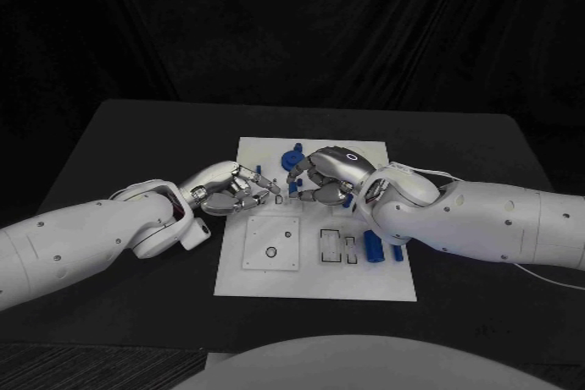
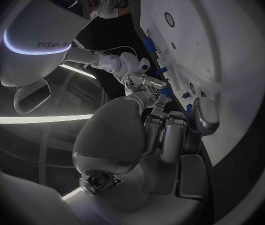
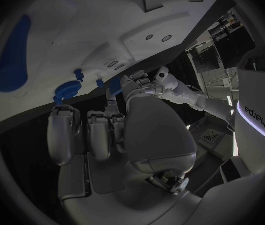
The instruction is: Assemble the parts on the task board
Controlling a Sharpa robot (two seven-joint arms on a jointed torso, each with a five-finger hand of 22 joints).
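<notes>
White task board (image 1: 250, 276) on black counter (image 1: 122, 145). Left hand (image 1: 234, 189) and right hand (image 1: 327, 177) are close, fingertips a little apart, over board's middle. Blue parts (image 1: 292, 159) behind hands.

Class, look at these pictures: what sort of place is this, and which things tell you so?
Probably a robotics lab test bench: a black table before dark curtains, a white task board with small blue parts, and shelving of equipment in the room behind.
</notes>
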